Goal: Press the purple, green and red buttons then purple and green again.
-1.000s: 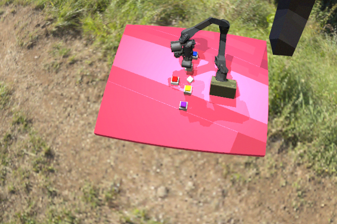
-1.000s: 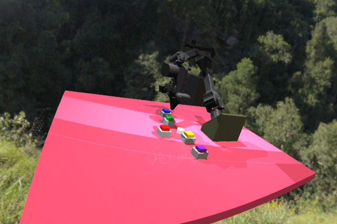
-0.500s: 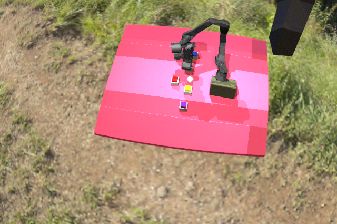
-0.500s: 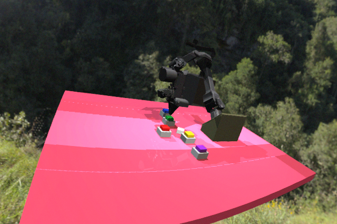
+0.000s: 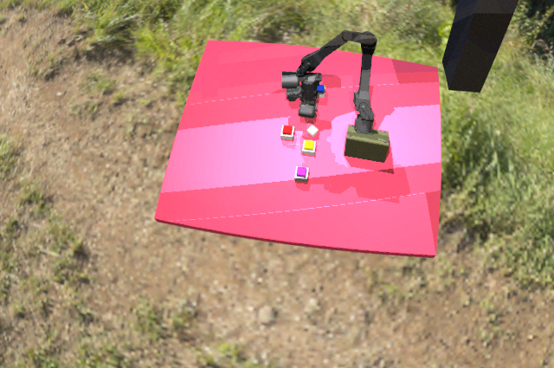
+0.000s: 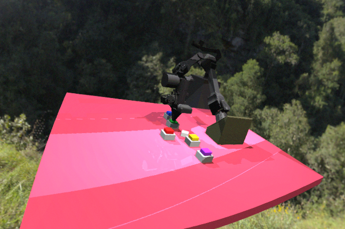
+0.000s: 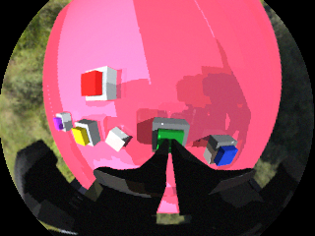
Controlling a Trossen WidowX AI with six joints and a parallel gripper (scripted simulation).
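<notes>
The pincer [image 6: 173, 120] [image 7: 169, 142] was clenched, its fingertips together with nothing between them, and its tips met the top of the green button [image 6: 173, 121] [image 7: 170, 136]. In the wrist view, the blue button [image 7: 225, 154] sat at about four o'clock from the green one, and the red button [image 7: 92, 83] at about ten o'clock.
</notes>
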